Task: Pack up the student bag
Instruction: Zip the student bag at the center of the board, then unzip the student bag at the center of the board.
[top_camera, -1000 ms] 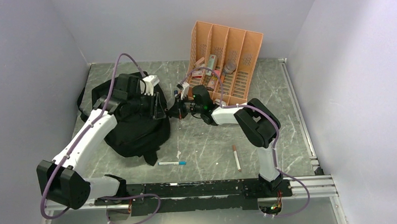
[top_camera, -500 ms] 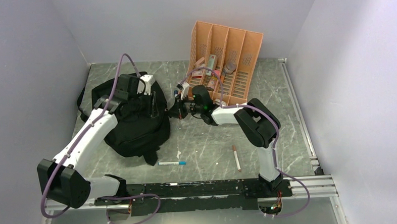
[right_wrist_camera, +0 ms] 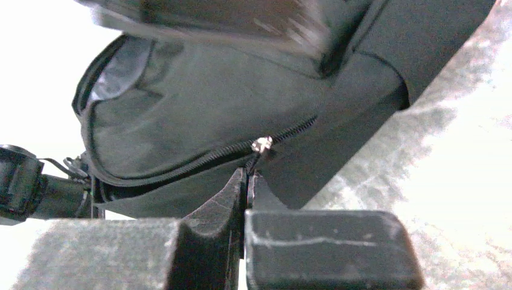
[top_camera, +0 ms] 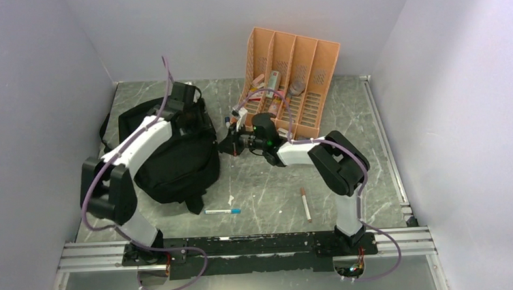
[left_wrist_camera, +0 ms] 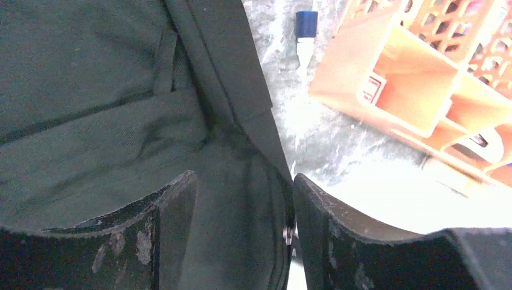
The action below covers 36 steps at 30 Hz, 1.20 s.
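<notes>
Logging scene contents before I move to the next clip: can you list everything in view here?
student bag: one, black, left side of the table
zipper pull: one, silver, on the bag's side
desk organizer: one, orange, slotted, back of the table, small items in its slots
marker: one, white with blue cap, on the table between bag and organizer
pen: one, white and blue, front of the table near the bag
second pen: one, brownish, front of the table near the right arm's base
table: one, grey marbled
left tool: one, black, fingers apart over the bag
right tool: one, black, shut on the zipper pull
</notes>
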Each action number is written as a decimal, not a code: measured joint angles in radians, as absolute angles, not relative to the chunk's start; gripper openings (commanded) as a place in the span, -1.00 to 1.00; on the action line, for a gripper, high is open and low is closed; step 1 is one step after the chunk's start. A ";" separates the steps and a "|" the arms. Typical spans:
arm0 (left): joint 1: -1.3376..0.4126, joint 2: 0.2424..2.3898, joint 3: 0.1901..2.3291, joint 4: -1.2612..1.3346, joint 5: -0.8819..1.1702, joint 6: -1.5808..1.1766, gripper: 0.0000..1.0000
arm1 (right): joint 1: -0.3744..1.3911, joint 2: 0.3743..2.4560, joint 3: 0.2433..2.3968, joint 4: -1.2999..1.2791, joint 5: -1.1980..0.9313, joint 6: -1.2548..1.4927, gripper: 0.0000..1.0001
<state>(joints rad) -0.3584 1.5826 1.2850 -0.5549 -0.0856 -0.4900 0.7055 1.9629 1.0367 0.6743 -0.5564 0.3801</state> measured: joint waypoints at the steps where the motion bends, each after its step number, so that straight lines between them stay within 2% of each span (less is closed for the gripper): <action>1: -0.358 1.613 1.290 -0.535 -0.081 -0.508 0.25 | 0.706 1.952 1.036 0.679 -0.555 0.380 -1.00; 5: -0.356 1.724 1.301 -0.485 -0.055 -0.562 0.14 | 0.708 1.915 1.040 0.682 -0.537 0.370 -1.00; 9: -0.356 1.754 1.287 -0.464 -0.031 -0.598 0.15 | 0.709 1.914 1.088 0.606 -0.490 0.335 -1.00; 13: -0.355 1.627 1.167 -0.428 -0.039 -0.615 0.20 | 0.711 1.914 1.118 0.549 -0.451 0.302 -1.00; 17: -0.354 1.407 1.055 -0.437 -0.062 -0.614 0.25 | 0.712 1.914 1.118 0.532 -0.438 0.290 -1.00; 23: -0.352 1.176 0.970 -0.383 -0.022 -0.538 0.20 | 0.713 1.931 1.132 0.526 -0.437 0.291 -1.00; 30: -0.357 1.210 0.897 -0.369 0.084 -0.405 0.22 | 0.713 1.945 1.160 0.501 -0.439 0.291 -1.00; 36: -0.424 1.235 0.893 -0.372 0.088 -0.327 0.20 | 0.713 1.946 1.166 0.495 -0.438 0.291 -1.00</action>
<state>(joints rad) -0.4240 1.2346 0.8928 -0.3721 0.0879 -0.3275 0.7128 1.9457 1.1660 0.4946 -0.4377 0.2909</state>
